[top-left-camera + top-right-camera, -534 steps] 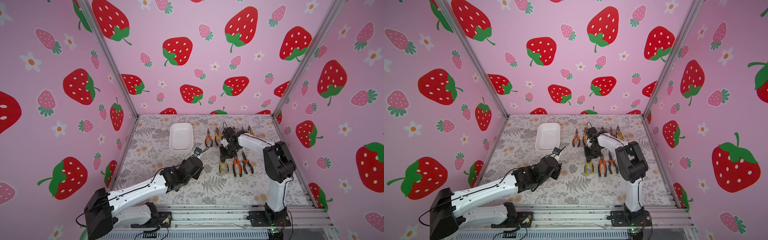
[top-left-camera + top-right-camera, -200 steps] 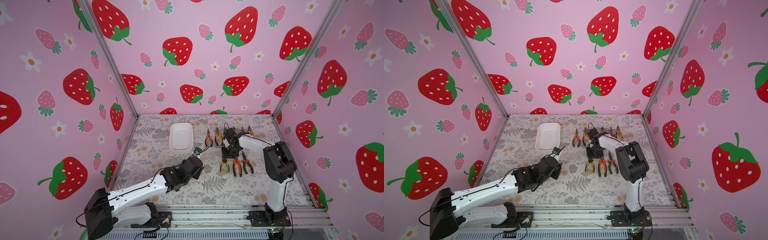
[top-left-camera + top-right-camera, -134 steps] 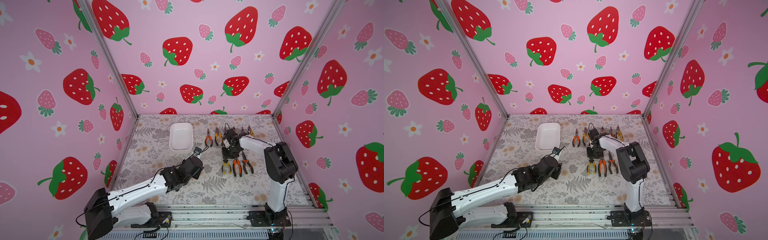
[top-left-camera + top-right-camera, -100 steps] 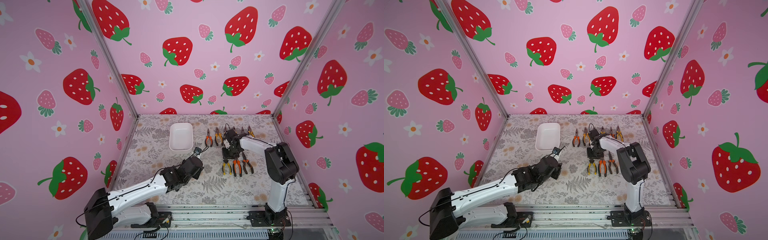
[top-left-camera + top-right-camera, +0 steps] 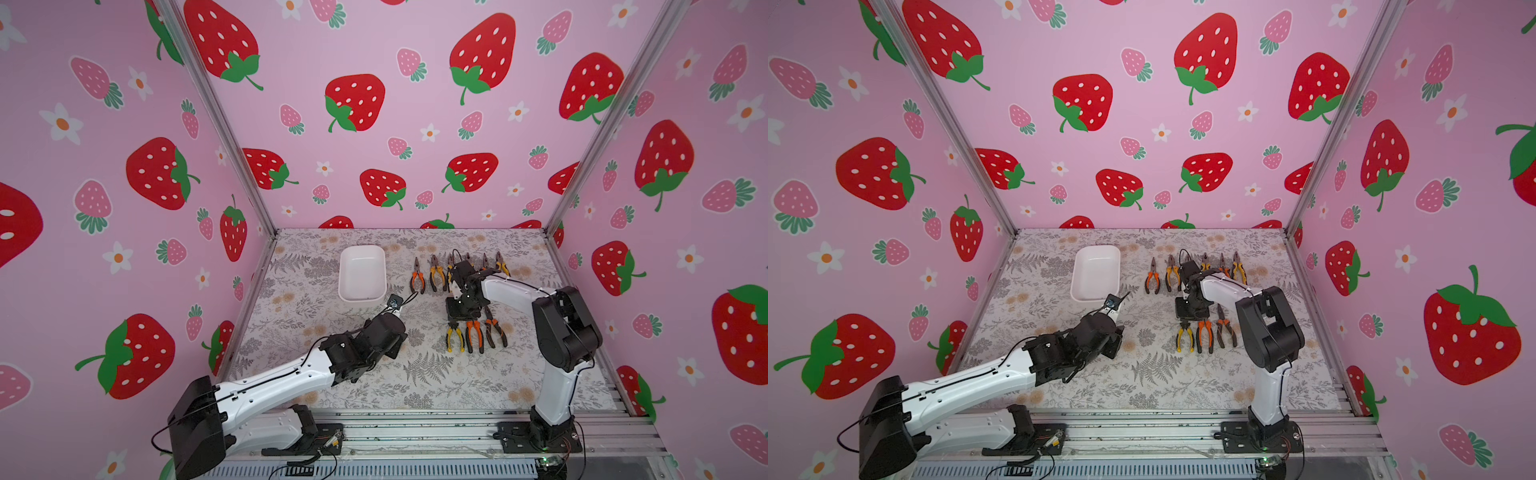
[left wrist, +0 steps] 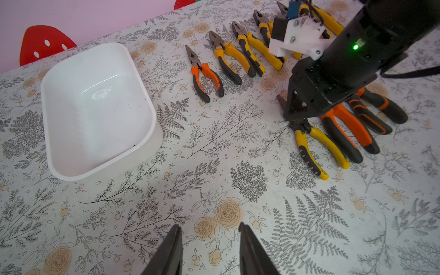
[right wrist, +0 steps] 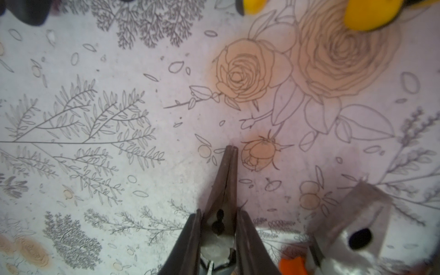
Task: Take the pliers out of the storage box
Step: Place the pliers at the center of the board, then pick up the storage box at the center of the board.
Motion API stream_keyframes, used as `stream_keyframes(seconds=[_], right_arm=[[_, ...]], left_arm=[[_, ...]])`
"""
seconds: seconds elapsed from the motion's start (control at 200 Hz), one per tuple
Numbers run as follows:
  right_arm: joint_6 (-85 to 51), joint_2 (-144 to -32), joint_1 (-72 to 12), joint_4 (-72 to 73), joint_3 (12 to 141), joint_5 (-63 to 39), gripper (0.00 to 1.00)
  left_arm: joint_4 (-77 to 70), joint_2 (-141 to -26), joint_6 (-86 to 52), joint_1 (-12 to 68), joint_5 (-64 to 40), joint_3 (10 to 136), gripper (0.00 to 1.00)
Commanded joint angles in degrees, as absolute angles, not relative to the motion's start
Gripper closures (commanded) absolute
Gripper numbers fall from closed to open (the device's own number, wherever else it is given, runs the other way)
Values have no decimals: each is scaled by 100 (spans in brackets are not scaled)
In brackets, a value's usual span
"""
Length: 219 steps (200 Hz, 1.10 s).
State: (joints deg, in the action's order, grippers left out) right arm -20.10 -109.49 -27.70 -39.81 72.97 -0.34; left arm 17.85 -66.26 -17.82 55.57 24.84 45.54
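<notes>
Pink strawberry walls [image 5: 374,104] enclose a floral surface [image 5: 374,386]. The white box [image 5: 361,272] sits near the far edge, left of the middle. The pliers [image 5: 432,274] lie in two rows on the surface, right of the box. The left fingers [image 6: 171,250] stand narrowly apart, holding nothing. The right fingers [image 7: 190,238] flank one yellow pair [image 6: 308,154].

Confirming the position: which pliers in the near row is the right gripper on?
The yellow-handled pliers, the only yellow pair in that row; the right gripper flanks its head.
</notes>
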Motion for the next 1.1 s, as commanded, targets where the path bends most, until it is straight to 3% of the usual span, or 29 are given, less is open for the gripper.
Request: stream_keyframes(seconds=[0.0,0.225,0.55,0.765,0.925,1.02,1.09], right_arm=[[-2074,-10890,-2795,-4157,7163,-114,67],[-2065,-10463,-2801,-4203,7353,89,53],[-1991,-9120,-2799,-4929,8384,296,52],[-2028,-8127,-2795,-4791,8060,-22,58],[-2170,-7684,-2804,-4762,7657,-149,59],[-2171,-7466,-2804,-4759,7407,-143,59],[-2195,-7328,-2804,-4707,7193,-196,59]], left_arm=[[1767,-6516,-1773,5528,2487,4570,59],[1793,-6452,-1745,5502,2487,4608,59],[1843,-6236,-1818,5430,2391,4644,59],[2044,-5854,-1970,5309,2564,4652,55],[2657,-5916,-2242,4409,2251,4894,51],[2895,-6080,-2354,3640,1795,5050,38],[2922,-6253,-2344,2950,1375,5187,34]])
